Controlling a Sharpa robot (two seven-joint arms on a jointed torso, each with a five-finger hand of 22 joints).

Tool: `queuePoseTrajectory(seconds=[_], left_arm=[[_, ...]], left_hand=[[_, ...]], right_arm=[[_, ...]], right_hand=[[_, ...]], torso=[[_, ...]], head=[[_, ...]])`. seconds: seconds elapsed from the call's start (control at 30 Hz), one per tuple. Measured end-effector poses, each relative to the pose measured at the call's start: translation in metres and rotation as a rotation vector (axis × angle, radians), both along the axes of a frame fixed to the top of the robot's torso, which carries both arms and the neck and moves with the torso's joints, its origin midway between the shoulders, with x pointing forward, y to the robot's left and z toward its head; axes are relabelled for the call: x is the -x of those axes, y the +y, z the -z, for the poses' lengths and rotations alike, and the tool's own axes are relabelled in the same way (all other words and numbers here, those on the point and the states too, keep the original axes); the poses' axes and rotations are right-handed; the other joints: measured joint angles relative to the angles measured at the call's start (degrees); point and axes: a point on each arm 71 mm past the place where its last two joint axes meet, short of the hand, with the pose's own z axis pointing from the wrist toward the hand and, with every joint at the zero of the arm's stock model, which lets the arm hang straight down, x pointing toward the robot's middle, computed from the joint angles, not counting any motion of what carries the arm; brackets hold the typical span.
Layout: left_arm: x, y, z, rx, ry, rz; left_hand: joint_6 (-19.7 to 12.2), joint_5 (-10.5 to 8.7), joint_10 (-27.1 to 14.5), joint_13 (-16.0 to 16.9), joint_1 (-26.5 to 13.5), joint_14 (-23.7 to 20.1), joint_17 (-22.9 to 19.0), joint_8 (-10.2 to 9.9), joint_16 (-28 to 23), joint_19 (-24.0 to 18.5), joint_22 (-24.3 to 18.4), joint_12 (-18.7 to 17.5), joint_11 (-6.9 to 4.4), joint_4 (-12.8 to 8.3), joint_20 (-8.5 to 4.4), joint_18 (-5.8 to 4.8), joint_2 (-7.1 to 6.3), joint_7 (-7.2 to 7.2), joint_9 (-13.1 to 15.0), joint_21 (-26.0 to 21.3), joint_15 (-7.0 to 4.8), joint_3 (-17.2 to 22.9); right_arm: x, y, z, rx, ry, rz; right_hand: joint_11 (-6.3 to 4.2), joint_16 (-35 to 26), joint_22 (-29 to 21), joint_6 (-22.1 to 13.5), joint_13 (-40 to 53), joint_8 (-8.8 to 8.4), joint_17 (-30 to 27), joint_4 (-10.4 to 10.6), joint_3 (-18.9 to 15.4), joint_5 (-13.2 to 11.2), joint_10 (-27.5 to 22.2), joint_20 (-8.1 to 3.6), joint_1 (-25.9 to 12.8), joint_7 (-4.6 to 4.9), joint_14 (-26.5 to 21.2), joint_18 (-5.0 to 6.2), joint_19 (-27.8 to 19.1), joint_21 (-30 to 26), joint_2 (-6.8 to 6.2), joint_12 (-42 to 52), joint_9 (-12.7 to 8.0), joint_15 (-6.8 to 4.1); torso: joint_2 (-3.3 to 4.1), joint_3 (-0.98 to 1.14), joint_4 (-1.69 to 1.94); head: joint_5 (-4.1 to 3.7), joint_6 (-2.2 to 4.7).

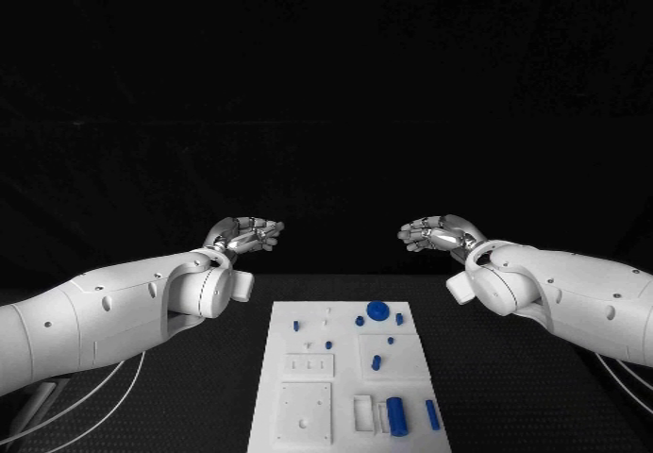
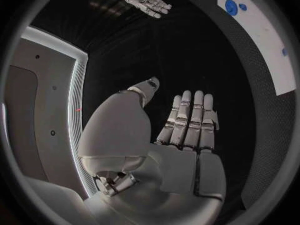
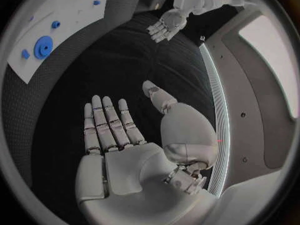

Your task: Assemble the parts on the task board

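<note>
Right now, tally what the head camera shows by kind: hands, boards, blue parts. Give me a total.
Hands: 2, the left hand and the right hand, both holding nothing
Task board: 1
Blue parts on the board: at least 8 show plainly; any tinier ones are too small to tell
Total: at least 11

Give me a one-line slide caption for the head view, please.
Both empty hands, left hand and right hand, are raised beyond the white task board holding blue parts.
</note>
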Motion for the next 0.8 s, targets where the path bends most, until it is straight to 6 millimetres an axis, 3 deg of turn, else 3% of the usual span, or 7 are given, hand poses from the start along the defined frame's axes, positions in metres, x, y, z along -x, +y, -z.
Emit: queuePoseTrajectory(seconds=[0.1,0.23,0.4,0.53,0.57,0.63,0.8], left_arm=[[0.002,0.0,-0.001,0.0,-0.003,0.017],[0.007,-0.001,-0.003,0.007,-0.02,0.044],[0.016,-0.003,-0.007,0.027,-0.042,0.083],[0.023,-0.005,-0.009,0.043,-0.049,0.112],[0.024,-0.006,-0.01,0.046,-0.05,0.117],[0.027,-0.008,-0.011,0.052,-0.052,0.129],[0.032,-0.011,-0.012,0.064,-0.053,0.151]], left_hand=[[3.24,0.7,4.42,0.6,1.35,6.01,1.13,0.55,2.61,4.86,0.01,1.58,-0.45,-2.6,-1.04,1.4,1.35,0.48,-0.12,2.41,-1.27,-0.9],[7.36,1.51,9.44,1.28,3.24,14.19,3.39,1.05,6.27,11.84,0.0,2.72,-2.36,-6.85,-3.5,3.06,3.24,-0.77,-0.66,6.6,-4.91,-1.1],[9.05,1.81,10.87,1.0,2.03,15.77,4.56,-0.57,5.41,13.17,-0.02,0.98,-2.66,-11.99,-4.7,3.07,4.54,-1.04,-1.97,7.5,-5.47,0.54],[8.87,1.81,10.53,0.55,0.32,15.97,5.11,-1.47,4.86,12.86,-0.03,-0.45,-2.33,-13.73,-5.02,3.03,4.06,-0.86,-2.53,7.5,-5.67,1.37],[8.84,1.81,10.44,0.52,-0.03,15.97,5.16,-1.59,4.81,12.86,-0.03,-0.59,-2.24,-13.92,-5.02,3.02,4.1,-0.83,-2.62,7.5,-5.67,1.44],[8.84,1.81,10.43,0.46,-0.33,15.97,5.27,-1.8,4.42,12.85,-0.03,-0.74,-2.24,-14.17,-5.02,3.0,3.9,-0.83,-2.66,7.5,-5.67,1.64],[8.64,1.81,10.33,0.26,-1.82,15.97,5.61,-2.17,4.16,12.85,-0.03,-1.57,-2.14,-14.74,-5.01,2.87,3.76,-0.63,-2.88,7.5,-5.67,1.89]], right_arm=[[-0.002,0.003,-0.001,0.112,-0.053,-0.045],[-0.003,0.011,-0.001,0.294,-0.13,-0.138],[0.003,0.026,0.006,0.483,-0.211,-0.255],[0.007,0.038,0.008,0.62,-0.281,-0.335],[0.008,0.04,0.008,0.648,-0.296,-0.35],[0.011,0.043,0.009,0.7,-0.321,-0.376],[0.017,0.058,0.016,0.819,-0.378,-0.444]], right_hand=[[-1.05,1.99,0.0,3.38,0.53,1.3,1.06,-0.51,1.82,0.0,3.68,-0.23,2.6,0.5,4.17,1.44,3.97,1.51,-0.73,1.19,0.29,-1.47],[-2.53,4.89,-0.01,7.41,1.21,2.52,3.04,-1.01,4.27,-0.1,8.27,-0.51,5.5,1.11,10.57,3.61,10.29,3.91,-1.41,2.37,0.58,-4.19],[-4.32,9.49,-0.01,11.47,1.82,2.91,7.02,-1.28,6.81,-1.79,12.91,-2.16,8.0,0.77,20.18,5.79,20.55,8.02,-2.57,2.68,0.68,-8.32],[-6.41,17.6,-0.05,15.18,2.39,2.91,13.68,-1.48,7.35,-2.43,16.97,-5.38,10.2,-0.41,30.31,6.33,32.22,14.68,-3.7,2.63,0.61,-11.54],[-7.58,25.05,0.0,17.22,2.68,2.89,19.09,-1.49,7.34,-2.45,19.09,-9.01,11.39,-1.06,36.63,6.29,40.67,20.44,-4.64,2.41,0.42,-13.62],[-8.07,33.22,-0.01,18.73,2.82,2.25,24.64,-1.57,7.26,-2.45,20.57,-11.95,11.94,-1.46,39.48,6.29,45.57,27.14,-5.2,1.53,-0.09,-14.77],[-8.17,40.32,-0.01,19.11,2.75,1.23,28.27,-1.57,7.26,-2.45,21.02,-12.75,12.39,-1.46,39.4,6.18,45.95,34.72,-5.64,-0.31,-0.54,-14.68]], torso=[[0.25,0.0,0.24],[0.75,-0.01,0.58],[1.71,0.11,1.13],[2.48,0.2,1.54],[2.71,0.22,1.68],[3.23,0.25,1.98],[4.47,0.25,2.61]], head=[[0.03,0.08],[-0.13,0.3],[-0.77,0.48],[-1.12,0.38],[-1.22,0.37],[-1.48,0.42],[-1.83,0.49]])
